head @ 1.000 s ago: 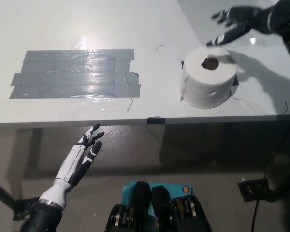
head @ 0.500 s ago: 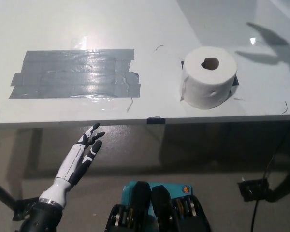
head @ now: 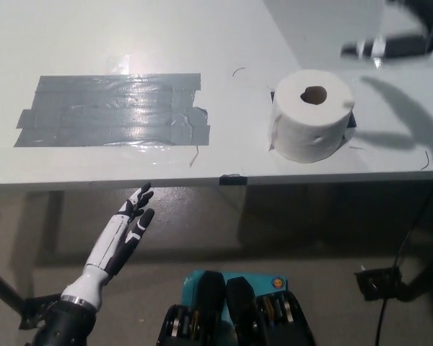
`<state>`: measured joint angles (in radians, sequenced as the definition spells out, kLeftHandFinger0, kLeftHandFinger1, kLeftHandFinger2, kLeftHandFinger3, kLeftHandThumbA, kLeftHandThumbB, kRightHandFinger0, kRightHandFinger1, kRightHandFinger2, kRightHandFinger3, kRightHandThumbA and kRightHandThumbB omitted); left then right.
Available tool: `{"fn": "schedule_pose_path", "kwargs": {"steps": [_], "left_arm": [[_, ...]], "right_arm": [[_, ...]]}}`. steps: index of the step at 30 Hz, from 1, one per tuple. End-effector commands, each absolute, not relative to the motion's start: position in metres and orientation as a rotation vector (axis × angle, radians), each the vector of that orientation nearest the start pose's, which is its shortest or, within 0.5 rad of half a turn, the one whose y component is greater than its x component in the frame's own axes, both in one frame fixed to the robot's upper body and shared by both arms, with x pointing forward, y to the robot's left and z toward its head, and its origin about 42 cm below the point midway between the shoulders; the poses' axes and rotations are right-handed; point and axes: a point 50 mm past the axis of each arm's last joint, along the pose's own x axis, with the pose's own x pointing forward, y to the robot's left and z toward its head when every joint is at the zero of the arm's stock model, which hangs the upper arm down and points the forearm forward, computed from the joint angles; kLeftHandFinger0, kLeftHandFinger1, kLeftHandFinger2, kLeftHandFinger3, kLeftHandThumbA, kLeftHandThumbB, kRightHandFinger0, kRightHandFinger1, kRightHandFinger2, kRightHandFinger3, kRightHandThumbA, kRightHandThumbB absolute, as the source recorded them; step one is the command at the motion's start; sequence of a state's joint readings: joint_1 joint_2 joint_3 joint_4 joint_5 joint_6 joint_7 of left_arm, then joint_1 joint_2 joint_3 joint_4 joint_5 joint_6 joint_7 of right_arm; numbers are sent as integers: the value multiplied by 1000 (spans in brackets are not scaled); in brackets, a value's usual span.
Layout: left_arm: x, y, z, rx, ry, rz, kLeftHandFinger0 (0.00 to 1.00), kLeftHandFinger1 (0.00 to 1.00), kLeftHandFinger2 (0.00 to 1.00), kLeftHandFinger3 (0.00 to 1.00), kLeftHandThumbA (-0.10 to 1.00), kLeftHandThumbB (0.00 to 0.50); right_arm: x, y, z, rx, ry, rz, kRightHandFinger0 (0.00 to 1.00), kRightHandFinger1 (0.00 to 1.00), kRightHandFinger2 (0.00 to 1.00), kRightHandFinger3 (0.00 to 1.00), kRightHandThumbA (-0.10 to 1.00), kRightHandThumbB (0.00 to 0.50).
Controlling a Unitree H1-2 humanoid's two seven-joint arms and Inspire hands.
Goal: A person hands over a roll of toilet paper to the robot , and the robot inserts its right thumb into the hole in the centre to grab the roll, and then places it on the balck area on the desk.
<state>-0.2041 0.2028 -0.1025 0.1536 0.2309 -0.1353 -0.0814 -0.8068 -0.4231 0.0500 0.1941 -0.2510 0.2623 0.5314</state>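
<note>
- Toilet paper roll (head: pixel 312 115) standing upright on the tabletop (head: pixel 224 43), right of centre in the frame, core hole facing up.
- Sitting on a small black patch (head: pixel 351 118), only slivers of it peeking out at the roll's right side and upper left.
- Close to the tabletop's front edge, with a narrow strip of bare surface between the roll's base and that edge.
- Nothing touching the roll; bare surface all round it, wider behind and to the left.
- Grey tape patch (head: pixel 112 109) well apart from the roll, in the left half of the frame, strips overlapping with ragged ends; wide bare lane between the two.
- Small dark mark (head: pixel 232 179) on the front edge, below and left of the roll.
- Right hand (head: pixel 390 46) at the upper right corner, high above the tabletop and well clear of the roll, blurred and cut by the frame edge; cannot tell whether released or clenched. Broad shadow on the surface right of the roll.
- Left hand (head: pixel 126 227) at lower left, below the tabletop's front edge, released, fingers spread and pointing up, grasping nothing.
- Floor below, with a cable (head: pixel 403 252) hanging at the right.
</note>
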Motion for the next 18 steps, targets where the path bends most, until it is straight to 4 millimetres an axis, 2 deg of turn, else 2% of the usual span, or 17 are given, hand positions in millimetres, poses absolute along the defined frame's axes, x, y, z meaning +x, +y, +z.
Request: {"fn": "schedule_pose_path", "kwargs": {"steps": [1, 3, 4, 5, 7, 9, 10, 11, 12, 13, 14, 15, 18], "left_arm": [[346, 232, 131, 413, -221, -188, 1000, 1000, 1000, 1000, 1000, 81], [342, 232, 127, 404, -204, -189, 1000, 1000, 1000, 1000, 1000, 117], [340, 232, 125, 402, -198, -189, 1000, 1000, 1000, 1000, 1000, 117], [336, 232, 122, 399, -189, -188, 1000, 1000, 1000, 1000, 1000, 149], [329, 232, 119, 391, -176, -187, 1000, 1000, 1000, 1000, 1000, 189], [324, 231, 115, 375, -171, -184, 1000, 1000, 1000, 1000, 1000, 200], [320, 231, 112, 362, -171, -179, 1000, 1000, 1000, 1000, 1000, 190], [317, 231, 110, 356, -167, -177, 1000, 1000, 1000, 1000, 1000, 187], [316, 231, 109, 347, -168, -176, 1000, 1000, 1000, 1000, 1000, 184], [315, 231, 108, 328, -168, -174, 1000, 1000, 1000, 1000, 1000, 204], [312, 232, 105, 309, -158, -172, 1000, 1000, 1000, 1000, 1000, 219], [309, 232, 102, 300, -153, -173, 1000, 1000, 1000, 1000, 1000, 212], [304, 233, 99, 293, -149, -182, 1000, 1000, 1000, 1000, 1000, 216]], "right_arm": [[292, -248, 353, -446, -707, 333, 1000, 1000, 1000, 1000, 1000, 307], [285, -245, 332, -407, -681, 338, 1000, 1000, 1000, 1000, 1000, 277], [283, -244, 324, -398, -669, 340, 1000, 1000, 1000, 1000, 1000, 275], [280, -241, 310, -361, -639, 334, 1000, 1000, 1000, 1000, 1000, 300], [277, -233, 282, -277, -579, 328, 1000, 1000, 1000, 1000, 1000, 297], [275, -230, 266, -253, -550, 319, 1000, 1000, 1000, 1000, 1000, 283], [274, -226, 249, -229, -518, 300, 1000, 1000, 1000, 1000, 1000, 253], [272, -223, 239, -216, -494, 289, 1000, 1000, 1000, 1000, 1000, 252], [271, -223, 238, -214, -491, 287, 1000, 1000, 1000, 1000, 1000, 205], [274, -220, 226, -175, -461, 283, 1000, 1000, 1000, 1000, 1000, 240], [275, -216, 212, -143, -429, 276, 1000, 1000, 1000, 1000, 1000, 242], [276, -213, 200, -127, -405, 266, 1000, 1000, 1000, 1000, 1000, 231], [279, -208, 174, -84, -357, 245, 1000, 1000, 1000, 1000, 1000, 217]]}}
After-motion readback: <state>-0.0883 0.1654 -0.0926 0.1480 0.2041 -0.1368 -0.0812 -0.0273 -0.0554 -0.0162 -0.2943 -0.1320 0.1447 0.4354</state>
